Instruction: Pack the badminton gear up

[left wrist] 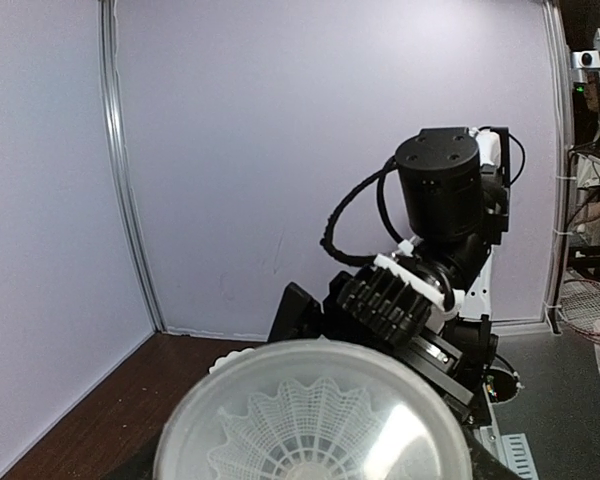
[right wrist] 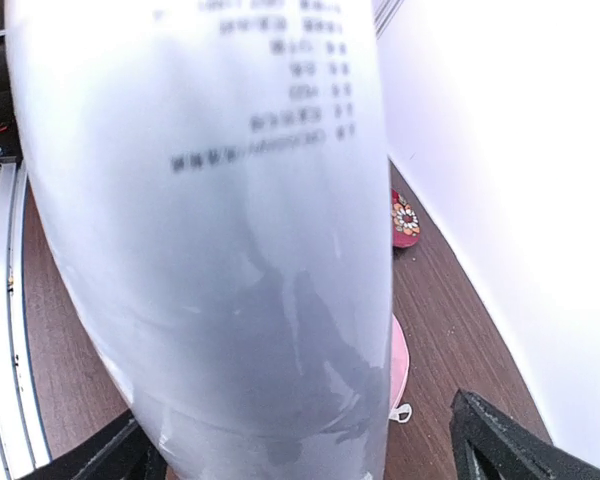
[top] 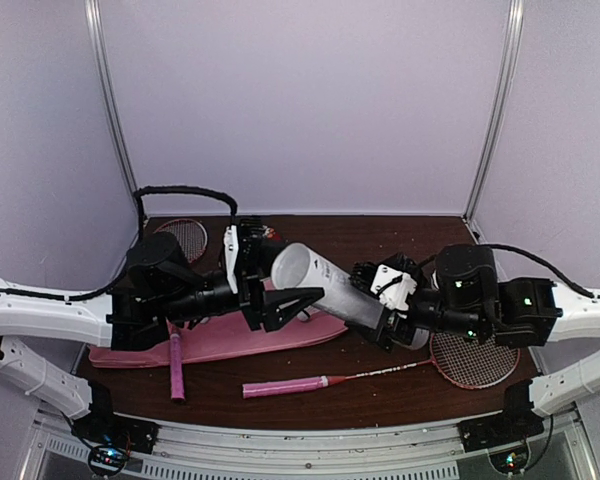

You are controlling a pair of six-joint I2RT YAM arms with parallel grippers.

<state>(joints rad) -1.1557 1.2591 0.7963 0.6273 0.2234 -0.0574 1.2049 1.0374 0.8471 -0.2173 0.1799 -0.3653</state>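
Tube [top: 320, 283] is held tilted in the air by the left gripper, its mouth facing the left gripper [top: 292, 305], while the right gripper's fingers are wide and empty. 1 shuttlecock [left wrist: 315, 435] sits inside. Hold the tube steady and push the next one in straight and gently.

the tilted white tube [top: 325, 283] bars the middle, left to right, above the table [top: 400, 232]. at the near side the pink bag [top: 230, 340] and a racket handle [top: 285, 387] cover the wood — open room lies at the far right.
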